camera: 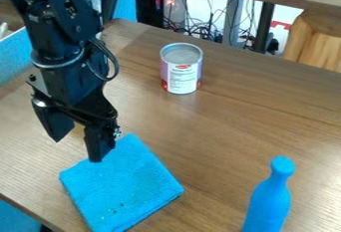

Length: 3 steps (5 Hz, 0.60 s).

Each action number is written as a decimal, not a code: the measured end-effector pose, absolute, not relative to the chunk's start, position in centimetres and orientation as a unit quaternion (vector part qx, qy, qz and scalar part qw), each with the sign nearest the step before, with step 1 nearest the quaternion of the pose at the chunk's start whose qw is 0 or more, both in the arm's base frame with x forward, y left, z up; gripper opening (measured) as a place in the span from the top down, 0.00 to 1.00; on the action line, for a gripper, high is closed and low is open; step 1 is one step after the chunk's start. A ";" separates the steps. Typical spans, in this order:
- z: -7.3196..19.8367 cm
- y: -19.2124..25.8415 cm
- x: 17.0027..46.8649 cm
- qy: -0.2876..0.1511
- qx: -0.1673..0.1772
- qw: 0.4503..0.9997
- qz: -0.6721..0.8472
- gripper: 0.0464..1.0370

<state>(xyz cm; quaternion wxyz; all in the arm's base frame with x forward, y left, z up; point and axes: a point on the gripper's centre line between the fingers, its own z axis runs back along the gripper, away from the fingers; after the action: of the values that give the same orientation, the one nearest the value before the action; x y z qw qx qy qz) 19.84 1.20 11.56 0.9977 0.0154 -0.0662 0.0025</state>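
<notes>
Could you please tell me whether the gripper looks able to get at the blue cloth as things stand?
Probably yes: the open gripper hangs near the cloth's upper-left edge, and the blue bottle and the can both stand aside, seemingly out of its way.

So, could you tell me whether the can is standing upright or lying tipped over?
Upright: the can stands on the table, its round top facing up and its labelled side vertical.

One fixed camera, raised above tabletop (230, 121), looking down at slant; whole work area in middle-distance view.
</notes>
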 end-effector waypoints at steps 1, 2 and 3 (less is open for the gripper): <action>11.2 1.2 19.6 -0.059 0.015 0.998 0.001 0.04; 10.8 0.1 19.7 -0.072 0.014 0.997 -0.039 0.04; 10.2 -1.0 19.6 -0.091 0.009 0.993 -0.077 0.04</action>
<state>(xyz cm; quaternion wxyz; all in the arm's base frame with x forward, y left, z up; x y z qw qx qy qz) 19.60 -0.99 10.18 0.9928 0.0090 -0.0911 -0.0769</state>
